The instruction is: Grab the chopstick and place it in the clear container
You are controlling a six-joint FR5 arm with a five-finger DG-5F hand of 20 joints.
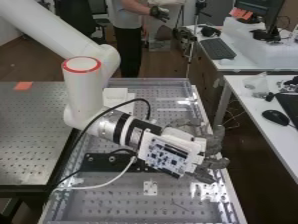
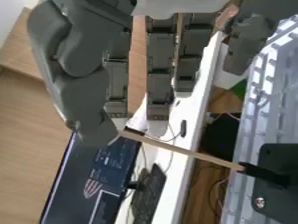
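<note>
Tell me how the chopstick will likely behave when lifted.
The chopstick looks straight and slender, so probably stiff and light. The hand seems to pinch it near one end, so the other, now at the black mount, might swivel or dip.

The hand (image 1: 214, 142) is dark grey, and just beside it the chopstick (image 2: 186, 150) is plain pale tan, running to a black holder (image 2: 276, 175). Behind the hand sit silver and black bands, then a white arm (image 1: 83, 90) with a red ring (image 1: 82, 64); below it, the grey bench (image 1: 120, 200) carries rows of small dark dots.
</note>
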